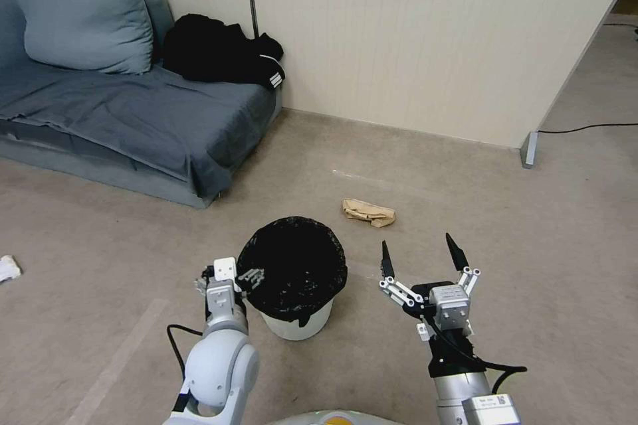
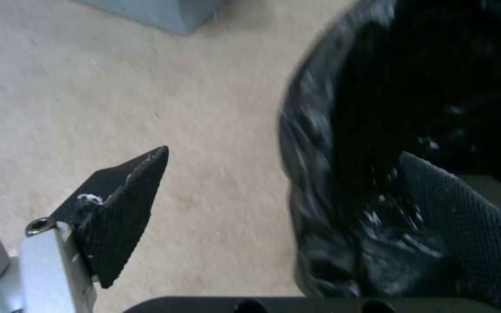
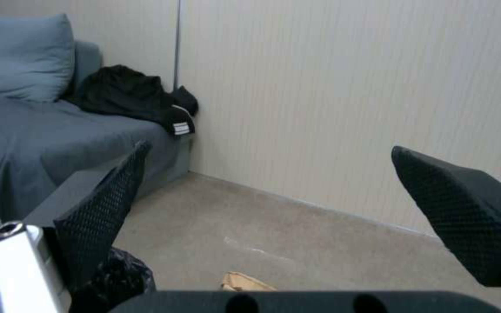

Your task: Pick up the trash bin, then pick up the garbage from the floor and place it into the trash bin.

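Observation:
The trash bin [image 1: 297, 322] is a small white bin with a black bag [image 2: 378, 108] folded over its rim, and it stands on the carpet just in front of me. My left gripper [image 1: 240, 273] is at its left rim and open. One finger [image 2: 123, 208] is outside over the carpet and the other [image 2: 465, 221] is inside the bin, so the rim lies between them. The garbage in sight is a brown paper bag [image 1: 369, 212] beyond the bin and a white crumpled piece [image 1: 8, 268] at the far left. My right gripper [image 1: 419, 247] hovers open, short of the paper bag [image 3: 245, 282].
A grey sofa [image 1: 133, 119] with a cushion [image 1: 83, 20] and a black garment [image 1: 222, 50] stands at the back left. A beige partition wall [image 1: 432, 40] closes the back, its metal foot [image 1: 529, 149] at the right with a black cable [image 1: 585, 127]. Open carpet lies all around.

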